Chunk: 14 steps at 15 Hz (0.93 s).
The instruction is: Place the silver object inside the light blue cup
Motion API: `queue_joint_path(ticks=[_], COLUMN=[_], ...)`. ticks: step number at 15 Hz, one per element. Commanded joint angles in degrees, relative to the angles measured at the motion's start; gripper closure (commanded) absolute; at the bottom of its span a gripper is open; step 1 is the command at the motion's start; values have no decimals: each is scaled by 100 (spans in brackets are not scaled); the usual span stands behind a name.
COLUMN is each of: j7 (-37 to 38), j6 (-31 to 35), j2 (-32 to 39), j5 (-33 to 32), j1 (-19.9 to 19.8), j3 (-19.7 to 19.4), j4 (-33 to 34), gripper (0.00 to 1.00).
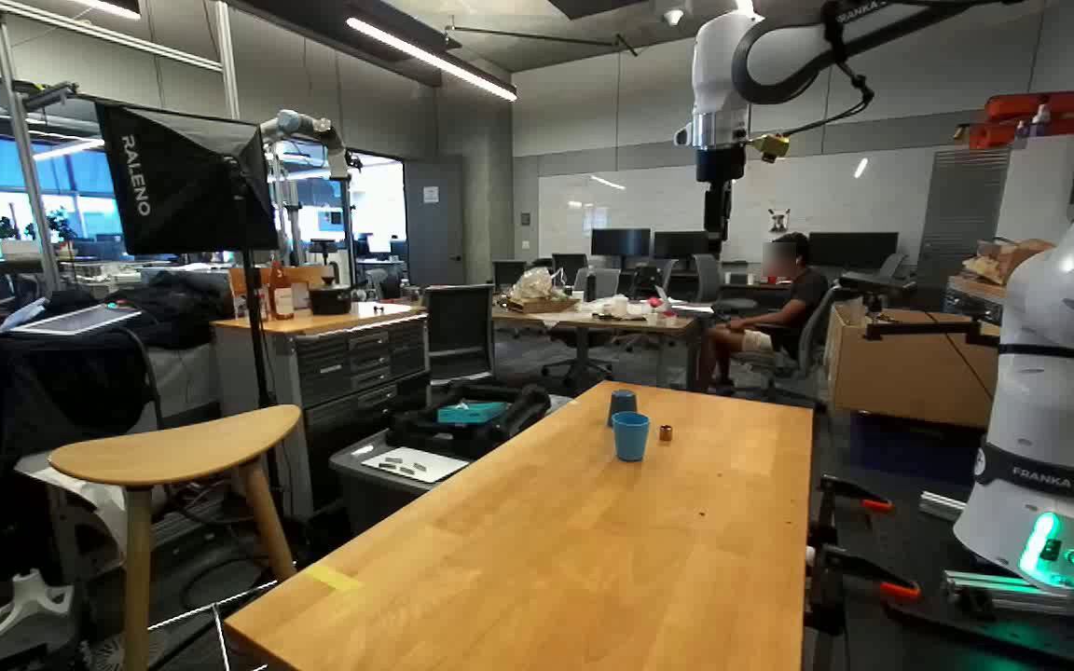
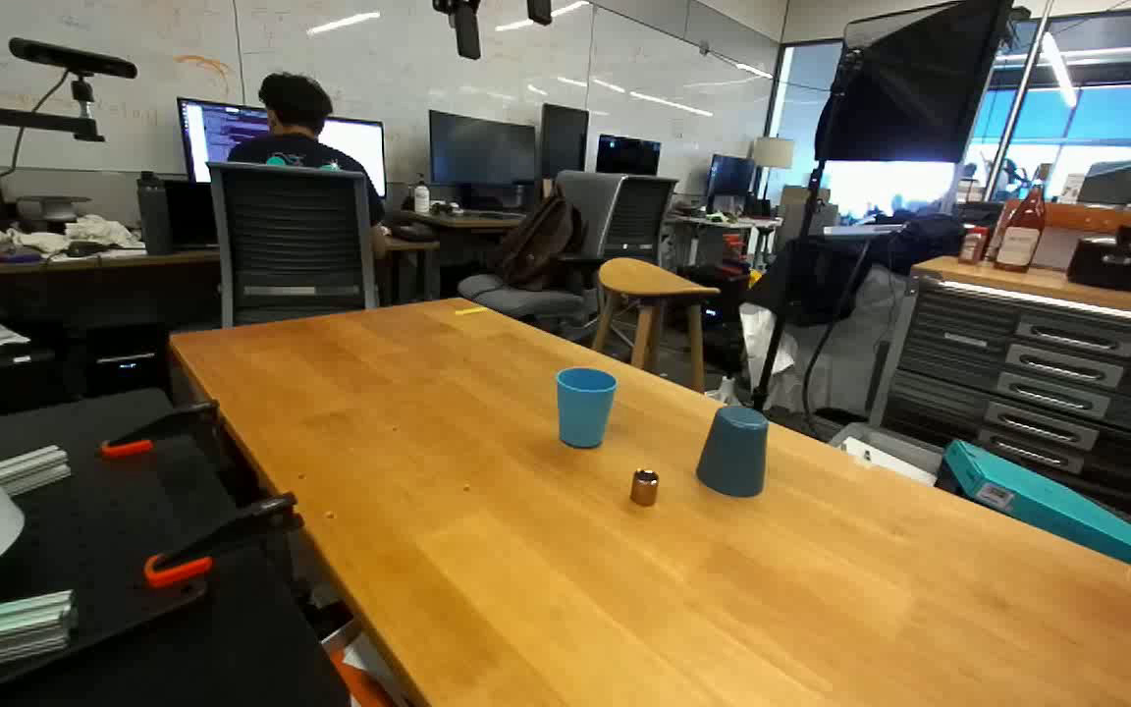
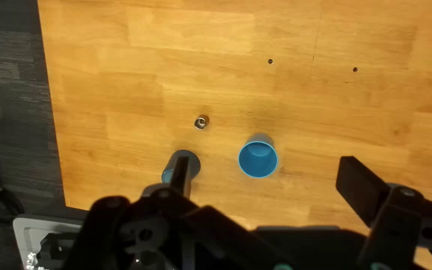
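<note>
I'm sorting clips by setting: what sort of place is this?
Probably a robotics lab: a robot arm stands beside a wooden table, writing covers part of a whiteboard, and several monitors are in view.

Illumination came from ceiling strips (image 1: 432, 59) and windows (image 2: 1105, 123) (the latter glaring blue in both exterior views); bright streaks marked the whiteboard (image 2: 497, 79). In the wrist view, the hand (image 3: 264, 163) appeared dark and out of focus against the bright counter (image 3: 216, 75).
</note>
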Motion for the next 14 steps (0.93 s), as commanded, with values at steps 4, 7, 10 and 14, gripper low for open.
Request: queue_joint_path(ticks=[4,7,10,14], j7=[25,140,321,312], j6=[-15,103,404,1108], j2=[-23,41,626,1576], j5=[-28,-70,132,508], j1=[84,55,-96,-269], j3=[-68,-59,-344,-804], j4=[48,32,179,215], gripper=[0,0,0,0])
